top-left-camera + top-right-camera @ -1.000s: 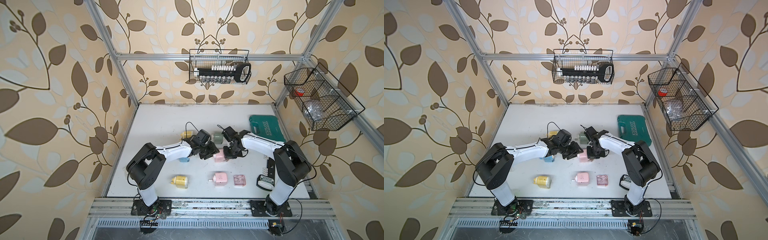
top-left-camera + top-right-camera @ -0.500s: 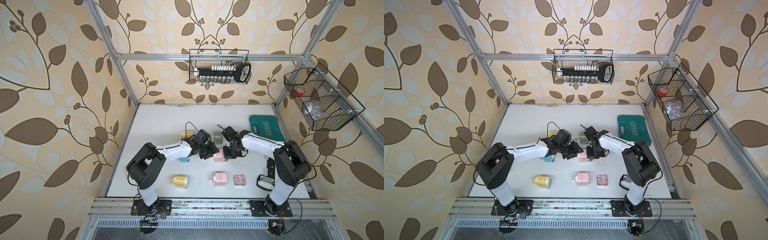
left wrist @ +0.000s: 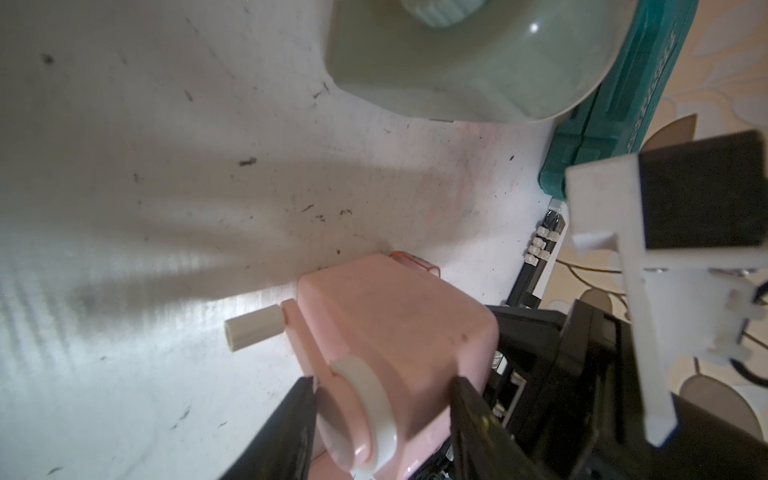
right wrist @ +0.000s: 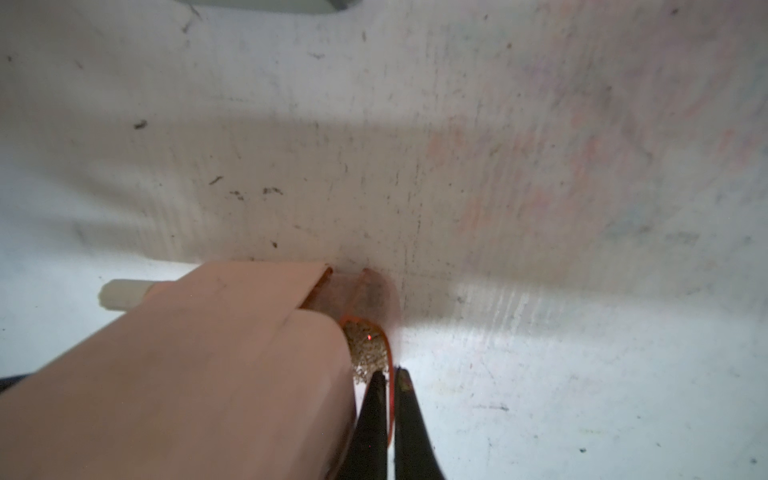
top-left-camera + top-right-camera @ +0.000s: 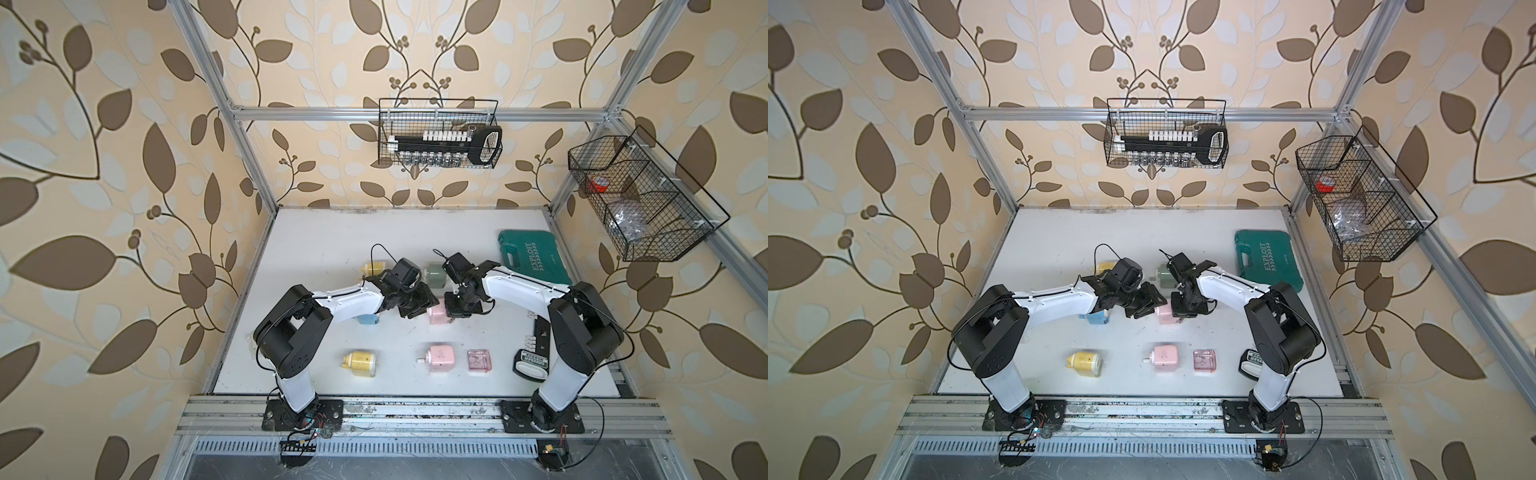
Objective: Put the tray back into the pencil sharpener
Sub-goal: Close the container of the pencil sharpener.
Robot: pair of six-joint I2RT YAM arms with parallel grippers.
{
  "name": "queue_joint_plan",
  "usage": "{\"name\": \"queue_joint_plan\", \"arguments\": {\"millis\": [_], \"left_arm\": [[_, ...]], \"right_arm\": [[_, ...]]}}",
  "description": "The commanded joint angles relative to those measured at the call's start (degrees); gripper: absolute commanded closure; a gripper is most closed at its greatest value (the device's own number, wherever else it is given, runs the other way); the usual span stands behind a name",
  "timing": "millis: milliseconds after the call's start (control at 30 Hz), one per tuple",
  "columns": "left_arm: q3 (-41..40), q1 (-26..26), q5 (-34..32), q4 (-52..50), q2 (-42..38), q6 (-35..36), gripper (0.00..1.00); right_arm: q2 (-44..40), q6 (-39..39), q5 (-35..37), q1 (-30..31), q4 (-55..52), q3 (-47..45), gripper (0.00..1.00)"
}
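- In both top views the two arms meet mid-desk. The left claw (image 5: 417, 306) and the right claw (image 5: 455, 309) close in from either side on the pink plastic pencil sharpener (image 5: 437, 314), which lies on the white desk (image 5: 332, 249).
- In a top view, set against a second ago, I can make out almost no change. Both arms stand where they stood, and the sharpener (image 5: 1165, 314) has not slid. The spare pink sharpener (image 5: 1165, 358) and the loose pink tray (image 5: 1204, 360) nearer the front lie untouched.
- From the left wrist, the left claw (image 3: 380, 415) is clamped narrow on the sharpener's body (image 3: 395, 324), with one black finger on each flank by the round white dial. The lip of the clear pink shavings tray (image 3: 415, 261) pokes out past the far end.
- From the right wrist, the right claw (image 4: 390, 395) is pinched tight on the thin wall of the shavings tray (image 4: 365, 307). The tray sits partly inside the sharpener's slot (image 4: 208, 353), its open end sticks out, and shavings show inside.
- My reading is that this stillness means the tray has entered but is not seated. What is left is a short, straight push home while the left claw braces the body. If the tray is skewed it may bind or spill its shavings.
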Motion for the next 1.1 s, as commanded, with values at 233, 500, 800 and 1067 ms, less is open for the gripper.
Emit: {"name": "queue_joint_plan", "arguments": {"millis": [233, 500, 800, 1067], "left_arm": [[-0.80, -0.27, -0.49, -3.07, 2.68, 0.79, 0.48], [-0.55, -0.23, -0.58, -3.77, 2.41, 1.23, 0.48], [-0.63, -0.15, -0.66, -4.28, 2.10, 1.67, 0.48], [0.00, -0.15, -0.51, -4.73, 2.07, 2.10, 0.48]], "right_arm": [[-3.82, -0.03, 2.94, 0.83, -4.02, 2.62, 0.85], [-6.11, -0.63, 4.80, 0.48, -6.66, 4.03, 0.83], [-9.24, -1.94, 4.92, -4.49, -6.82, 2.38, 0.86], [-6.52, -1.97, 1.69, -7.34, -2.08, -0.50, 1.00]]}}
